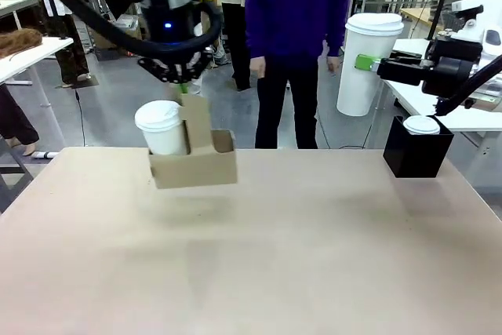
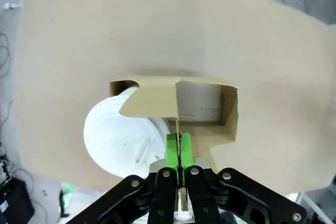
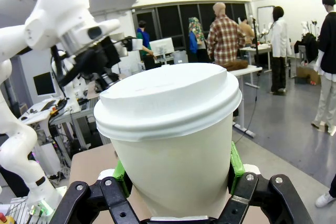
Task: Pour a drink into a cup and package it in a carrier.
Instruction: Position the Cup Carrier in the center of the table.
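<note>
Left end effector (image 1: 182, 84) is pinched tight on the handle (image 1: 196, 115) of the carrier (image 1: 196, 166), which hangs just off the bench (image 1: 251, 256), tipped a little. A lidded cup (image 1: 161, 127) rides in its left compartment, right against the handle. Behind the carrier, a person (image 1: 298, 5) in blue stands at the far edge. Well right of the carrier and higher, the right end effector (image 1: 367, 62) clamps a second cup (image 1: 372, 60), lidded, in the air. Below that, a black box (image 1: 416, 158) sits on the bench, with a white lid (image 1: 422, 125) on top.
</note>
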`<state>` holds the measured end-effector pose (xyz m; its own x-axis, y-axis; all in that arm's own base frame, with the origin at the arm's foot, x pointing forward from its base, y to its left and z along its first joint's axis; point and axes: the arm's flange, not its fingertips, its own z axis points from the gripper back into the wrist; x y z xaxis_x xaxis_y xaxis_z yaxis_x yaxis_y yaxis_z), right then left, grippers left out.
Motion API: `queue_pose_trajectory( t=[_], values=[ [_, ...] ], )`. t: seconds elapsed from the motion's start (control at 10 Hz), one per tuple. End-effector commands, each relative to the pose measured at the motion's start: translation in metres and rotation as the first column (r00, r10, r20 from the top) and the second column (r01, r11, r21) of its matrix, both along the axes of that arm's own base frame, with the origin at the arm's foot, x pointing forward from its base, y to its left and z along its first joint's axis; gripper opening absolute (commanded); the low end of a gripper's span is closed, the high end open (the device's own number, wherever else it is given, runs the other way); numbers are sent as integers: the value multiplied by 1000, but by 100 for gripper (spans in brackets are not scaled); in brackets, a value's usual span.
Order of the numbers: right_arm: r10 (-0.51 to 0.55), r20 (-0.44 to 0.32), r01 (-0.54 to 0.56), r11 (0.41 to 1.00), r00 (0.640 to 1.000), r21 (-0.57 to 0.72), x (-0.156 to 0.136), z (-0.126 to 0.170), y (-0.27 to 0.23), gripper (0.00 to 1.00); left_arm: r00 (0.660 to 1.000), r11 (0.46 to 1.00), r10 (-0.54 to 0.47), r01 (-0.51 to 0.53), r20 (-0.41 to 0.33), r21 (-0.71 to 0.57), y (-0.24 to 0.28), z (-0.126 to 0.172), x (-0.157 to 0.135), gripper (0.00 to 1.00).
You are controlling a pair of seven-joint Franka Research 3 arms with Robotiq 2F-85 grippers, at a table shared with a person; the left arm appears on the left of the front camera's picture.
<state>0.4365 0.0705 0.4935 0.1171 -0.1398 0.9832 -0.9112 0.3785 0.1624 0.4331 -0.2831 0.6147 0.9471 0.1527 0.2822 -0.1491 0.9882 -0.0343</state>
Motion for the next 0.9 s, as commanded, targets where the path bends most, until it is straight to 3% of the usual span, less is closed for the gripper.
queue_pose_trajectory(
  t=[0.0, 0.4, 0.8],
  values=[
    [4, 14, -4, 1000, 1000, 6, 1, 5, 2, 80, 1000, 999, 16, -16, -2, -40, -28, 0, -21, 2],
    [4, 14, -4, 1000, 1000, 6, 1, 5, 2, 80, 999, 999, -44, 44, 17, -9, -85, -31, -65, 2],
    [4, 14, -4, 1000, 1000, 6, 1, 5, 2, 80, 999, 997, -51, 52, -17, 61, -114, -80, -66, 2]
  ],
)
